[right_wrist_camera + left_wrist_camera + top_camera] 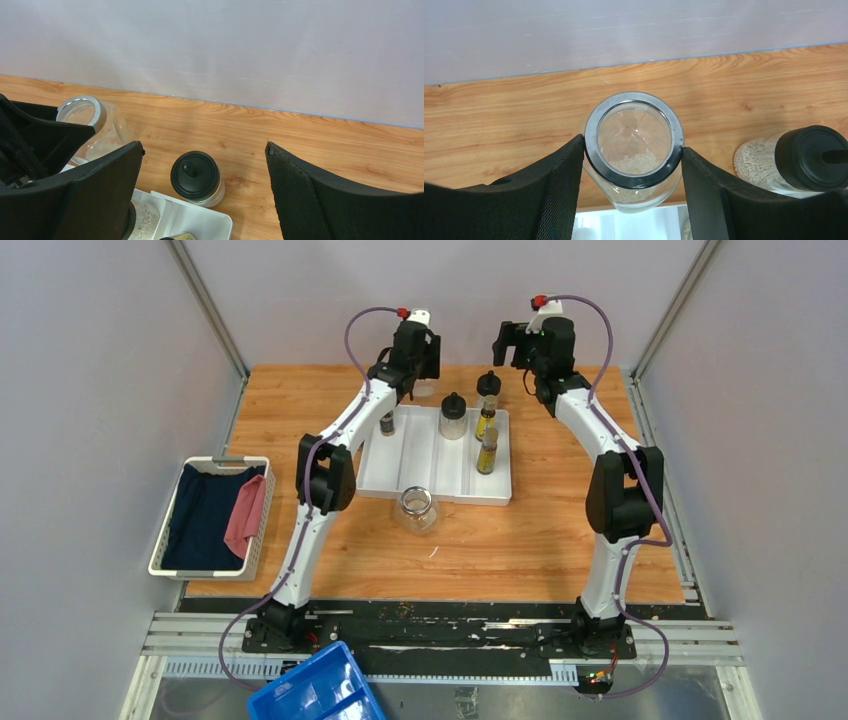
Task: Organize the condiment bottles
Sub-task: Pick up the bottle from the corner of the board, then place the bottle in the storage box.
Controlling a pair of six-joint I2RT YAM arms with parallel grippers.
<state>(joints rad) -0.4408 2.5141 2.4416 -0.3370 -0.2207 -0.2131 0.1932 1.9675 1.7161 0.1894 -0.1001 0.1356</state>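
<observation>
In the left wrist view, the left gripper (633,152) has both black pads clamped against the metal rim of a clear glass jar (634,172) holding white grains, centre frame, at the far edge of the white divided tray (624,225). The overhead view largely hides this grip under the arm.

In the right wrist view, the right gripper (204,147) is spread wide and holds nothing. A round black-capped bottle (196,177) stands on the wooden table (300,130) between its jaws.

Only the overhead view shows a second clear glass jar (417,510), lower centre, just below the tray.

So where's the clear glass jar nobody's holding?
Overhead view: the clear glass jar stands on the wooden table, left of centre, just in front of the white divided tray.
</observation>
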